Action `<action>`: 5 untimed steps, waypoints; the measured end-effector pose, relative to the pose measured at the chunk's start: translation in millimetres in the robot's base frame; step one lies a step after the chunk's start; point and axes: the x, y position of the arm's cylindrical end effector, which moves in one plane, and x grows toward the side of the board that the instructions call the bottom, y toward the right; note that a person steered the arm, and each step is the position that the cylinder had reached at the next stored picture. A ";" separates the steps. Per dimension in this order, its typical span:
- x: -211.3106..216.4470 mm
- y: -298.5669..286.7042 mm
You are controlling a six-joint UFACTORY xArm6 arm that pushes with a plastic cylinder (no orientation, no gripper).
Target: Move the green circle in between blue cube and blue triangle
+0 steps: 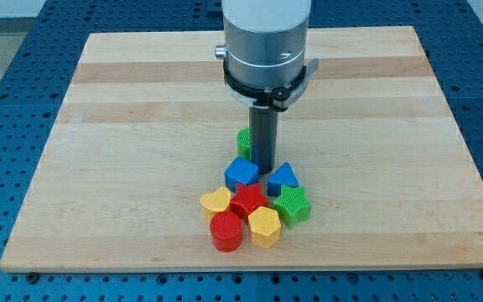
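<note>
The green circle [243, 140] is mostly hidden behind the rod; only its left edge shows, just above the blue cube [241, 173]. The blue triangle [283, 177] lies to the right of the cube with a narrow gap between them. My tip [264, 170] sits at the top of that gap, between the blue cube and the blue triangle, touching or nearly touching the green circle's right side.
Below the blue blocks a tight cluster holds a yellow heart [216, 201], a red star [248, 200], a green star [293, 204], a red cylinder [225, 231] and a yellow hexagon [264, 225]. The wooden board [141, 126] rests on a blue perforated table.
</note>
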 end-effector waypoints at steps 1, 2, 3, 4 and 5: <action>-16.8 26.9; -61.2 66.1; -79.5 28.9; -79.5 -20.0; -77.8 -50.1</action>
